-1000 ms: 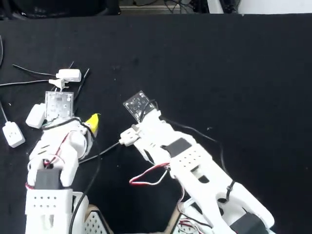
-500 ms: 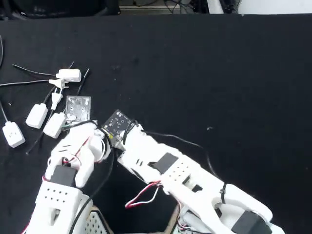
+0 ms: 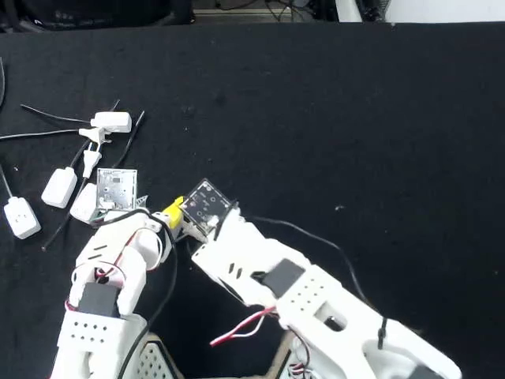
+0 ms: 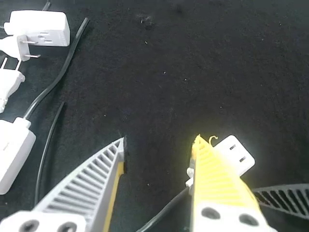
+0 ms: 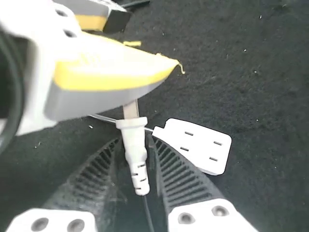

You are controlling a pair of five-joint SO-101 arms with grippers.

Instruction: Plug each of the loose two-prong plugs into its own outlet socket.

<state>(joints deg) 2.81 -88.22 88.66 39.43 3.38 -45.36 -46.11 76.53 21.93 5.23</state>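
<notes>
Change: since half a second ago the left arm's camera board [image 3: 117, 189] has been drawn back toward its base, the right arm's camera board [image 3: 207, 207] has been shifted slightly aside, and a yellow finger [image 3: 172, 212] has been brought further into sight between them.
Left gripper [image 4: 159, 150]: held wide apart above the table, with nothing gripped.
Right gripper [image 5: 135, 140]: closed on a white two-prong plug [image 5: 135, 162], which is clamped by its body between the ribbed fingers with its prongs pointed under the left gripper's yellow finger.
Outlet socket [image 5: 195, 150]: a white slotted block laid flat on the table, just beside the held plug and partly covered by the yellow finger in the left wrist view [image 4: 236, 153].
Loose plugs: another two-prong plug [image 4: 17, 46] is laid just beside a white outlet adapter [image 4: 41, 26] near the table's left edge, among black cords [image 4: 48, 92].
Table [image 3: 355, 118]: covered in black cloth.
Writing: markings on the camera boards are too small to be read.
</notes>
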